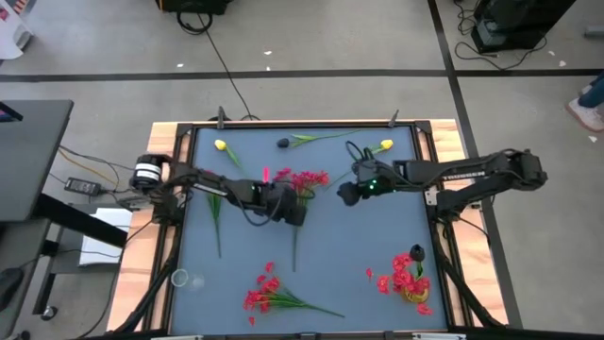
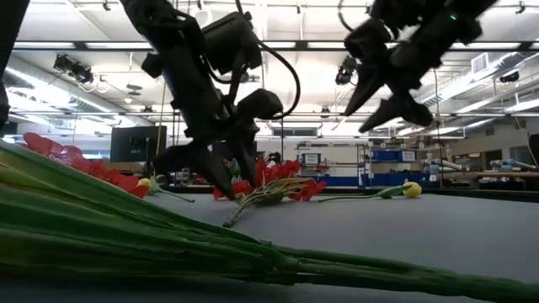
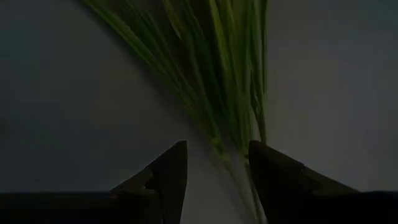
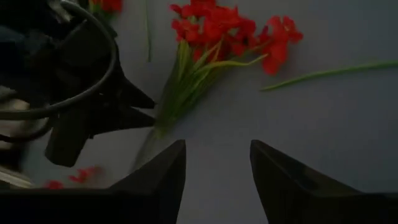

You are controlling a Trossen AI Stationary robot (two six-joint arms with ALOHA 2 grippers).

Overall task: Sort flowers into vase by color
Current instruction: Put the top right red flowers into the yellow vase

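Note:
A bunch of red blossoms (image 1: 307, 179) lies at the table's middle, its green stalks (image 3: 211, 81) running toward the near edge. My left gripper (image 1: 293, 213) (image 2: 238, 187) (image 3: 217, 162) is low over those stalks and open, one finger on each side of them. My right gripper (image 1: 344, 194) (image 2: 354, 123) (image 4: 217, 155) hangs open above the table, just right of the bunch (image 4: 224, 31). A vase (image 1: 415, 291) at the near right holds red blossoms. A second red bunch (image 1: 269, 288) lies by the near edge. Two yellow tulips (image 1: 222, 145) (image 1: 385, 144) lie near the far edge. My left gripper comes at the red bunch's stalks (image 3: 239, 165) from above with its fingers across them, below the blossoms. The stalks lie flat on the table between the open fingers. I cannot tell whether either finger touches them.
A small dark bud (image 1: 282, 143) and a green stalk (image 1: 319, 138) lie by the far edge. Another thin stalk (image 1: 216, 215) lies at the left under my left arm. A raised black frame (image 1: 168, 236) borders the mat. Bare mat shows between the middle bunch and the vase.

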